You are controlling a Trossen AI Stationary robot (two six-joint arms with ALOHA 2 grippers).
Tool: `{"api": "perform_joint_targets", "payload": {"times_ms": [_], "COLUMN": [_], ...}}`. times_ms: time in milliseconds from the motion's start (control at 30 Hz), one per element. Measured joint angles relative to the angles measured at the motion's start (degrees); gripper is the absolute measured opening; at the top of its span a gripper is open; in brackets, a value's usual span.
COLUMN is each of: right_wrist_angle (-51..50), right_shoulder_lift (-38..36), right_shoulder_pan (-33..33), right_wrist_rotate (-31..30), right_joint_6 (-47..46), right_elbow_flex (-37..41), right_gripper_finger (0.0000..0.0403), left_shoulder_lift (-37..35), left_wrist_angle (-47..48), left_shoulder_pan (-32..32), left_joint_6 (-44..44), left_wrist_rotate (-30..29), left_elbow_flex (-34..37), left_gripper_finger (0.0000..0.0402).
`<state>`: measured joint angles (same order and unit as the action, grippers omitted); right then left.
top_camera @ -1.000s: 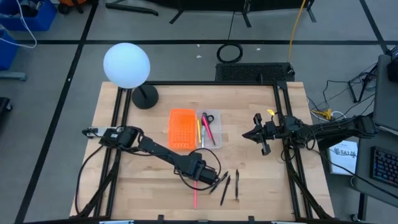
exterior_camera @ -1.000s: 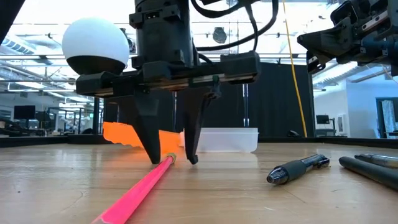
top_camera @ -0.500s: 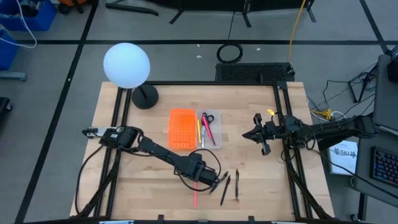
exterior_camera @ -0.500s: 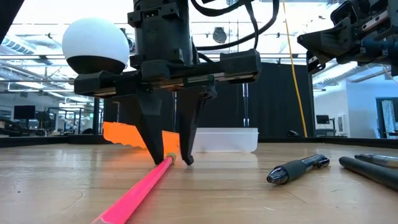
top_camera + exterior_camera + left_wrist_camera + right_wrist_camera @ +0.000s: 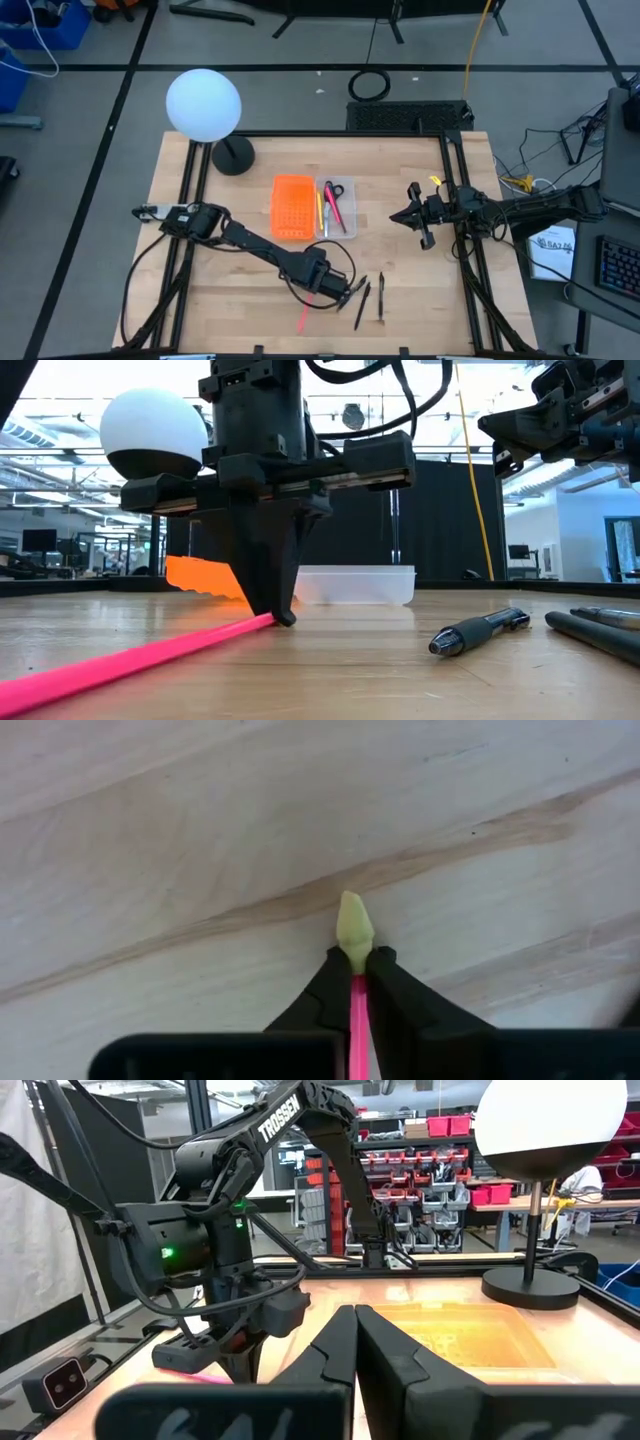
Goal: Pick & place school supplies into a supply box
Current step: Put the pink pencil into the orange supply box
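Left gripper point(image 5: 277, 615) down at the tabletop, near side of the clear supply box point(image 5: 337, 208). Fingers pinched tight on the pink pencil point(image 5: 130, 665) near its end; pale tip point(image 5: 354, 925) juts just past my fingertips, shaft trailing along the wood. Looks still grounded, though hard to say. Dark pens point(image 5: 371, 297) lie just beside. Right gripper point(image 5: 419, 222) waits off the box's right, fingers pressed together, empty.

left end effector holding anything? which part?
Yes: the left end effector pinches the pink pencil near its pale tip, on the table.
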<state>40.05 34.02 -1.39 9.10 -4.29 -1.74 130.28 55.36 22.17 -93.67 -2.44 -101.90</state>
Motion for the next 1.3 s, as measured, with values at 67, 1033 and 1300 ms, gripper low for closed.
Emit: {"api": "perform_joint_targets", "payload": {"times_ms": [67, 1033, 1300], "right_wrist_angle": [0.00, 0.27, 0.03], "right_shoulder_lift": [0.02, 0.09, 0.22], "right_shoulder_pan": [0.00, -0.01, 0.00], "right_wrist_rotate": [0.00, 0.15, 0.17], "right_joint_6": [0.02, -0.99, -0.85], "right_elbow_flex": [0.02, 0.01, 0.02], "right_gripper_finger": [0.0000, 0.0000, 0.0000], "left_shoulder_lift": [-1.10, -19.22, -16.10], "left_wrist_angle": [0.65, -8.71, -4.09], "left_shoulder_pan": [-0.34, -26.01, -34.44], "left_joint_6": [0.44, 27.95, 28.93], "left_wrist_rotate": [1.06, 0.36, 2.14], "left_elbow_flex": [0.19, 0.06, 0.19], "left_gripper_finger": [0.0024, 0.0010, 0.0016]}}
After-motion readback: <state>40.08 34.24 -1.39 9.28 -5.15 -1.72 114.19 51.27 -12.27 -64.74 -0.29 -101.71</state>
